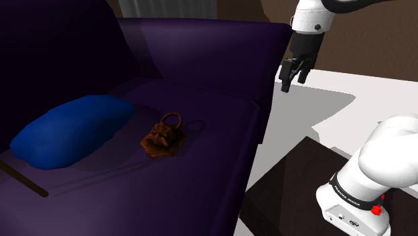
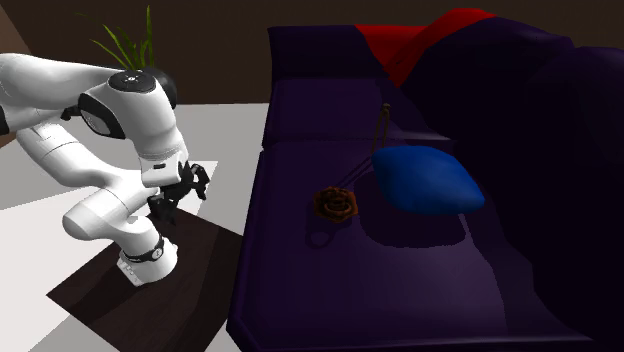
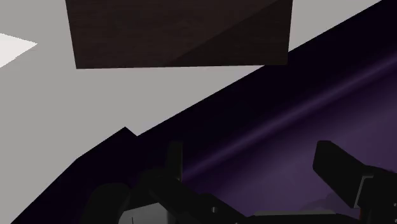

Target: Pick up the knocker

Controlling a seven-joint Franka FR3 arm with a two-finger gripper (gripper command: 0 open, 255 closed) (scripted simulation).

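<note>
Knocker (image 1: 163, 136) beside blue cushion (image 1: 70, 129)

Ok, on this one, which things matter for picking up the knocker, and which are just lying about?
Job in hand:
- brown knocker, on the sofa seat
- gripper, open, beside the sofa, well apart from the knocker

Lying about:
- blue cushion, next to the knocker
- thin dark stick
- red covering
- plant
- purple sofa
</note>
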